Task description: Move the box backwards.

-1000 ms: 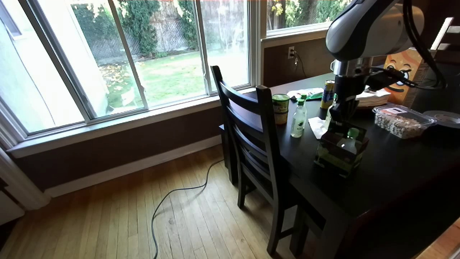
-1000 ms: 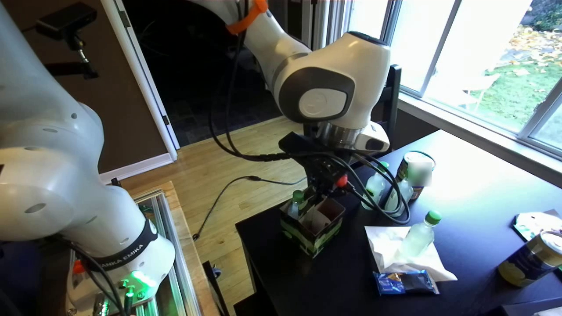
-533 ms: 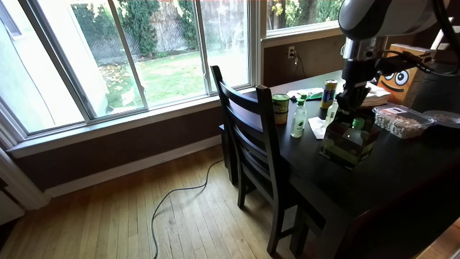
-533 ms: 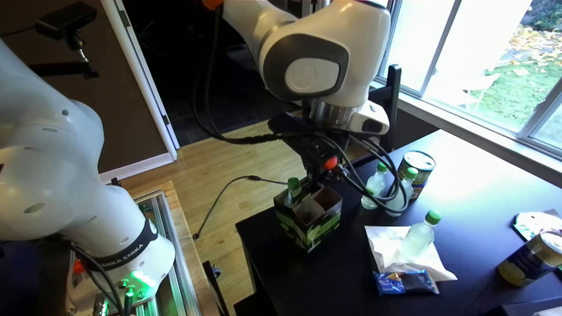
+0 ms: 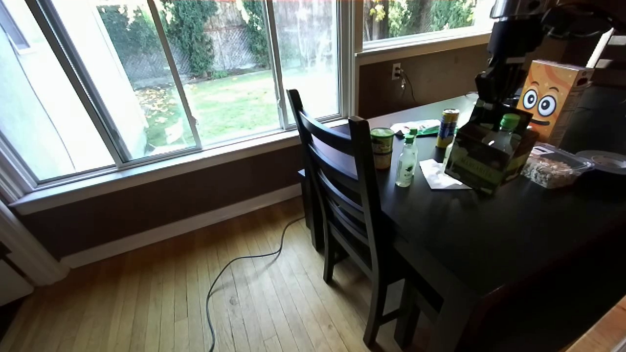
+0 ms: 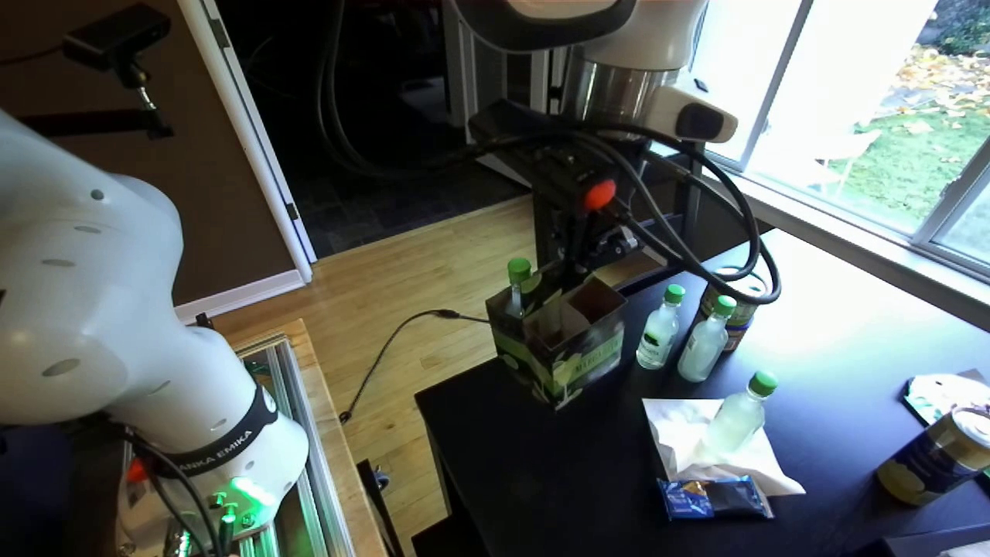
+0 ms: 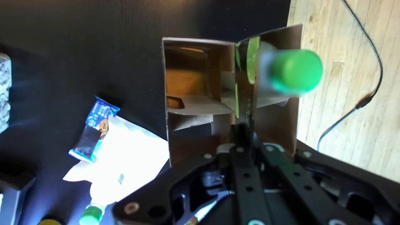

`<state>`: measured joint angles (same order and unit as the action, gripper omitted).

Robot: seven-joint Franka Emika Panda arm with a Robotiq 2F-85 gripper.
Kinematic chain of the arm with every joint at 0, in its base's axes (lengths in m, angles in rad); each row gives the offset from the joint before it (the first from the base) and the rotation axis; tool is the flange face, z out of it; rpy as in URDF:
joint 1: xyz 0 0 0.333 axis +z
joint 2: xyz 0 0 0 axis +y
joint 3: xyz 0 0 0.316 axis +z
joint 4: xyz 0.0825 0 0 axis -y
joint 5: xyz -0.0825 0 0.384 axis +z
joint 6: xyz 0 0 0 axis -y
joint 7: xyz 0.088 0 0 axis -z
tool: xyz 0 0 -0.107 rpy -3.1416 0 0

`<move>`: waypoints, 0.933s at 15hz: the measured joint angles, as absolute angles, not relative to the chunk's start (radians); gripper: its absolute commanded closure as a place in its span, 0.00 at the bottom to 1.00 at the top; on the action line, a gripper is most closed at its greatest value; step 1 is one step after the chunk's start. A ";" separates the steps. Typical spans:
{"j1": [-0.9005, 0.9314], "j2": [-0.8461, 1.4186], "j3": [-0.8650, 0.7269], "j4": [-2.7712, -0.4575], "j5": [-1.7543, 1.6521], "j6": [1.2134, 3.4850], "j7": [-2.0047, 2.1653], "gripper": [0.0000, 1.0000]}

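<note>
Dark box [image 6: 584,360], bottle [image 7: 293,72] inside, fingers [image 7: 243,164] pinching divider [image 7: 245,90]

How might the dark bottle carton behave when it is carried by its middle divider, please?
The dark bottle carton would probably flex a little, as its walls look like thin cardboard. It may tip towards the green-capped bottle, which sits on one side of the divider the gripper pinches.

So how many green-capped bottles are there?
4. One bottle is in the dark box, a second and a third stand close together on the table, and the fourth is on the white paper. The box's inside is partly hidden, so more might be there.
</note>
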<state>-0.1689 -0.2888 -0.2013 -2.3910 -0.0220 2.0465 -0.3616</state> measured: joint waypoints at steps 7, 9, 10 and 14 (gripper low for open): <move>-0.167 -0.279 -0.201 -2.377 -0.018 2.080 -0.348 0.99; -0.160 -0.273 -0.200 -2.335 0.000 2.086 -0.328 0.99; -0.153 -0.266 -0.199 -2.304 0.018 2.086 -0.315 0.99; -0.133 -0.195 -0.196 -2.149 0.092 2.086 -0.263 0.99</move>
<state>-0.1335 -0.1948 -0.1964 -2.1492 0.0922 2.0857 -0.2633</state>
